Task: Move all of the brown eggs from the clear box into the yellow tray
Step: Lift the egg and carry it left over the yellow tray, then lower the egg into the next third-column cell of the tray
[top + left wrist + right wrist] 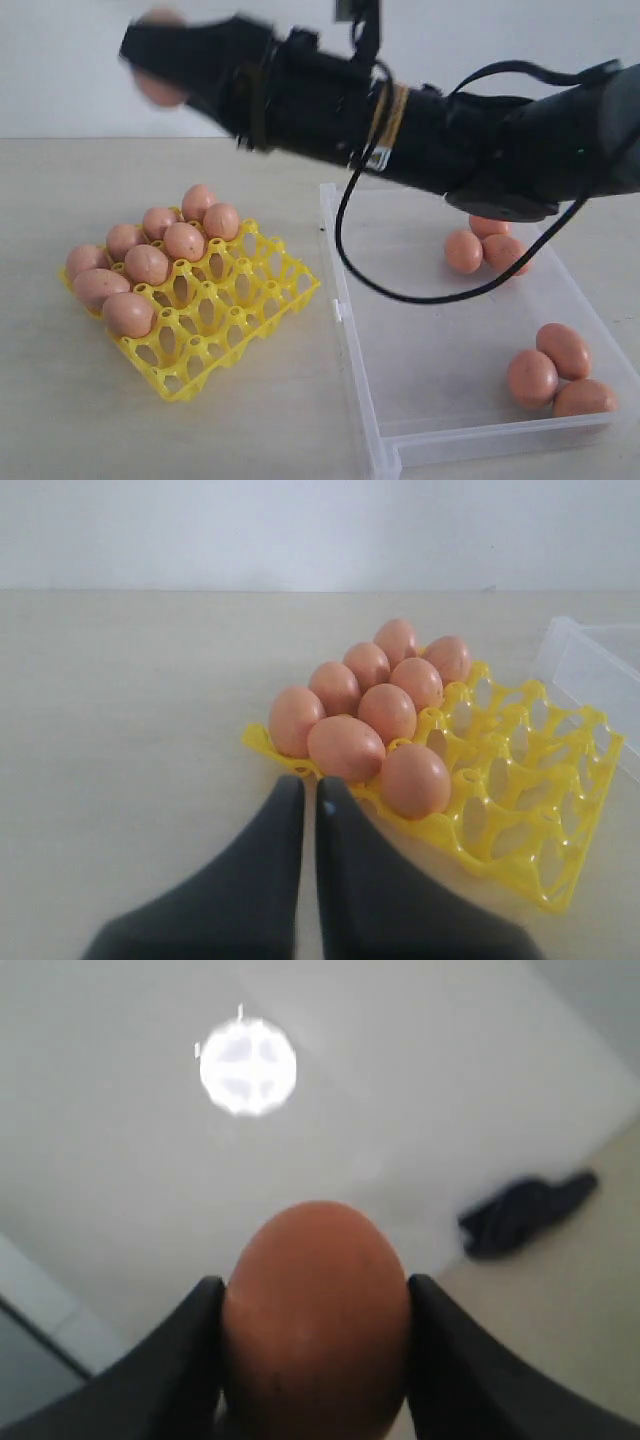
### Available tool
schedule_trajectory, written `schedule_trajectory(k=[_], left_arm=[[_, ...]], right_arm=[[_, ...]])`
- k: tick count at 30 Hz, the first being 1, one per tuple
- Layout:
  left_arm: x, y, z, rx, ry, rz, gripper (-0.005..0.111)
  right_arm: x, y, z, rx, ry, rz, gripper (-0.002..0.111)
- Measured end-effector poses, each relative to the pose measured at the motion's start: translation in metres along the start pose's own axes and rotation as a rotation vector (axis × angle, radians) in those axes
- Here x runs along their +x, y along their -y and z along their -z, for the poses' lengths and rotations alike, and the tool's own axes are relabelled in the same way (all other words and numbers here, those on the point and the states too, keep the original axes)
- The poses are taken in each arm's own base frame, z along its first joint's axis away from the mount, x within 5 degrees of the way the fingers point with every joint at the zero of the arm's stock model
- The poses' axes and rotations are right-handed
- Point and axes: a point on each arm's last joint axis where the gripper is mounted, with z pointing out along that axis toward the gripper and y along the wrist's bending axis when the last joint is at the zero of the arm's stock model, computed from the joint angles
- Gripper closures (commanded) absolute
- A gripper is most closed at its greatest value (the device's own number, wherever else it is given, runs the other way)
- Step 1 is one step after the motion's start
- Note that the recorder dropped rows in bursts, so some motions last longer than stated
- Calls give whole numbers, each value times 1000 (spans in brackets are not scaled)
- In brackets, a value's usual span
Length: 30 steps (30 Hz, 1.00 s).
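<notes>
Gripping one matte orange-brown oval egg (pixel 316 1355), the right gripper (pixel 315 1283) hangs high near the bright yellow lattice egg tray (pixel 252 300); six eggs (pixel 532 378) lie in the clear shallow plastic box (pixel 440 340). Pinched only at its sides, it could slip and smash. The left gripper (pixel 309 795) is closed, empty.

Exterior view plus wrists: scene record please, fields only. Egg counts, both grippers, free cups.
tray eggs: nine, filling the side of the tray away from the box
box eggs: six visible, two clusters of three; the arm may hide more
right gripper: shut on one egg, raised off the table
left gripper: shut, empty, by a tray corner
free cups: the rows toward the box
</notes>
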Motion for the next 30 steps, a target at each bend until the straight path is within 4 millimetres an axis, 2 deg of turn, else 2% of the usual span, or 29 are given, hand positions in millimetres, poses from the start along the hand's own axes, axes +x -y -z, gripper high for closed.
schedule_trajectory(k=[3,5,7,10,14,21,30], left_arm=[[0,0,0,0,0,0,103],[0,0,0,0,0,0,103],[0,0,0,0,0,0,103],[0,0,0,0,0,0,103],[0,0,0,0,0,0,103],[0,0,0,0,0,0,103],[0,0,0,0,0,0,103]], right_arm=[[32,12,-13,89,-187,10,109],[46,20,-18,199,-260,38,109],[57,27,-21,307,-315,83,109],[68,30,-25,378,-366,157,109],[75,37,-28,408,-388,196,109],[76,77,-51,483,-331,131,109],[81,104,-61,553,-346,166,109]])
